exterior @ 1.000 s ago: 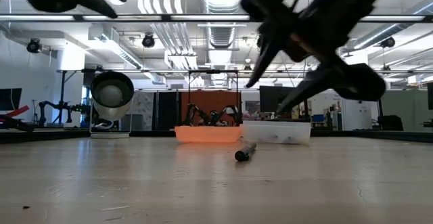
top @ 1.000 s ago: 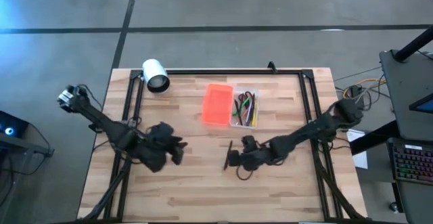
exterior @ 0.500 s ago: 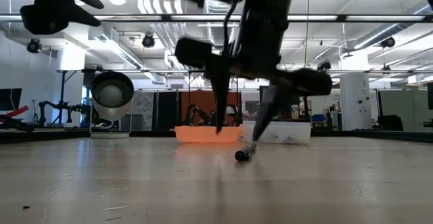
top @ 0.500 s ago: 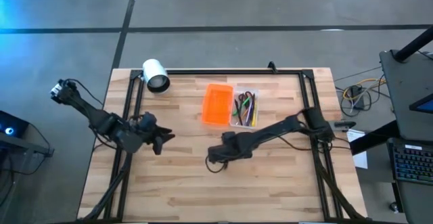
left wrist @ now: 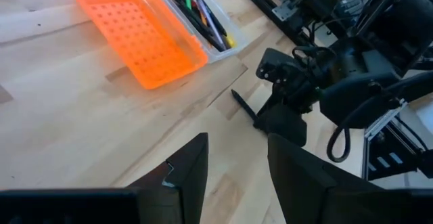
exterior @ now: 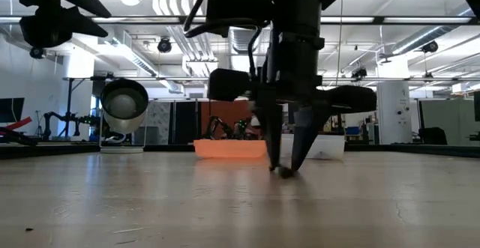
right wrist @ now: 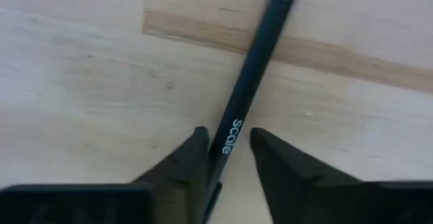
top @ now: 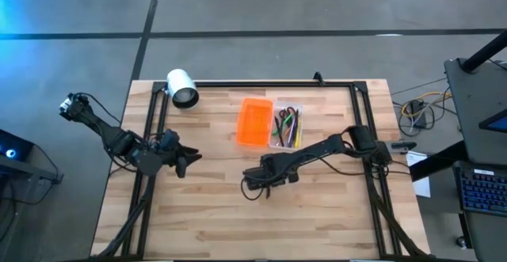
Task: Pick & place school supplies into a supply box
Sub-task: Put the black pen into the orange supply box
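The right gripper (right wrist: 226, 149) has its fingers apart around a thin black pen (right wrist: 254, 78) lying on the wooden desk (top: 214, 214). The left gripper (left wrist: 237, 163) waits with fingers apart.

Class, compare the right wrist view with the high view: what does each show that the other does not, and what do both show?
Only the right wrist view shows white lettering on the dark pen lying between the right gripper's fingers. Only the high view shows the supply box, white cylinder and left gripper. Both show the wooden table and right gripper.
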Action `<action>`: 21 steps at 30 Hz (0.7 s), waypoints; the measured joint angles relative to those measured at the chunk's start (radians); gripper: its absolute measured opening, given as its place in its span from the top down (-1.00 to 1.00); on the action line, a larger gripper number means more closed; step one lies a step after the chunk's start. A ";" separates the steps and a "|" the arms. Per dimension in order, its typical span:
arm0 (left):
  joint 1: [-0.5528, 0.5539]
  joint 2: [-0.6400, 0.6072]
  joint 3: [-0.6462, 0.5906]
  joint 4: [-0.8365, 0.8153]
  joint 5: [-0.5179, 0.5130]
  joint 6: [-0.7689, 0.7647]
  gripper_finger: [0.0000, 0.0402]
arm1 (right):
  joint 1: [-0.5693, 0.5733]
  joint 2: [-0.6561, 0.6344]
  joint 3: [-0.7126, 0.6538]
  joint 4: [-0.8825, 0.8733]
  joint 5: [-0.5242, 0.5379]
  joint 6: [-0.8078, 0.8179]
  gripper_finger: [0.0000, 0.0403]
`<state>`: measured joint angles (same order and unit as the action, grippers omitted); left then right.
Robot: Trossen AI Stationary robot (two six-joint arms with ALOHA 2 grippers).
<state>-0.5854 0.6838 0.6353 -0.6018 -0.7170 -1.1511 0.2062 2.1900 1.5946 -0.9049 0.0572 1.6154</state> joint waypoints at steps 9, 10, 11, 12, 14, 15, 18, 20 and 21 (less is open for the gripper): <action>0.000 0.000 0.000 0.000 -0.001 0.026 0.33 | -0.001 -0.018 -0.027 -0.105 0.038 -0.022 0.90; 0.000 0.000 0.000 0.000 -0.001 0.027 0.33 | 0.003 -0.029 -0.027 -0.129 0.063 -0.014 0.91; 0.000 0.000 0.000 0.000 -0.002 0.029 0.33 | 0.008 -0.038 -0.024 -0.152 0.092 0.004 0.91; 0.000 0.000 0.000 0.000 -0.002 0.029 0.33 | 0.014 -0.055 -0.023 -0.170 0.126 0.034 0.92; 0.000 0.000 0.000 0.000 -0.002 0.031 0.33 | 0.025 -0.121 -0.022 -0.209 0.191 0.094 0.92; 0.000 0.000 0.000 0.000 -0.002 0.034 0.33 | 0.029 -0.165 -0.021 -0.225 0.225 0.116 0.92; 0.000 0.000 0.000 0.000 -0.006 0.053 0.33 | 0.023 -0.274 -0.028 -0.245 0.321 0.148 0.93; 0.001 0.000 0.000 0.000 -0.023 0.056 0.33 | 0.004 -0.325 -0.044 -0.265 0.392 0.157 0.93; 0.001 0.000 0.000 0.000 -0.032 0.056 0.33 | -0.010 -0.351 -0.050 -0.270 0.420 0.157 0.93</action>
<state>-0.5846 0.6838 0.6353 -0.6016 -0.7492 -1.0946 0.1958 1.8389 1.5450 -1.1747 0.4772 1.7726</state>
